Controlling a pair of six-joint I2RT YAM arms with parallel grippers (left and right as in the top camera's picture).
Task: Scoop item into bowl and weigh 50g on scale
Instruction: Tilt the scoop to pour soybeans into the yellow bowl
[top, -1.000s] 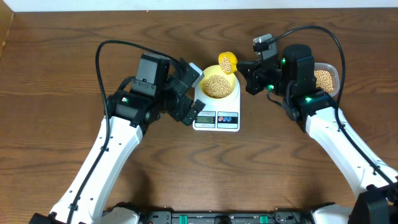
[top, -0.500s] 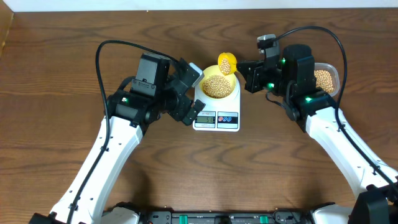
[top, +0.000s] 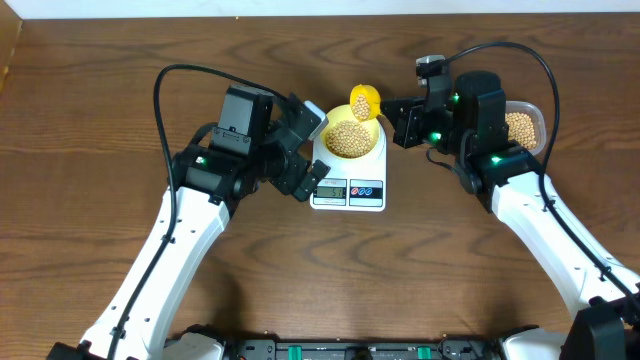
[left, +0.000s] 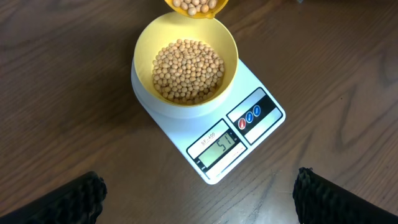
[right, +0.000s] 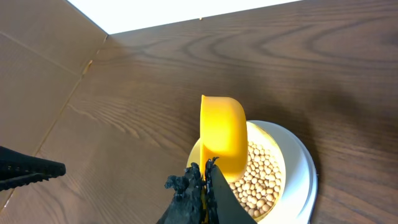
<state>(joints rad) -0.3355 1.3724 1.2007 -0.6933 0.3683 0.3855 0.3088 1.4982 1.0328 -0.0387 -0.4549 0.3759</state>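
The bowl (left: 231, 59) of beans (left: 188, 70) sits on the scale (left: 264, 134). The right gripper (right: 207, 174) clamps the yellow scoop (right: 222, 137) over the bowl's far rim; the left gripper (left: 198, 198) stands wide, empty, at left.

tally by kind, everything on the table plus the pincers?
bowl: 1
scale: 1
scoop: 1
clear tub: 1
pincers: 2, left pincer and right pincer
Total: 6, leaving out the loose beans, which are too many to count
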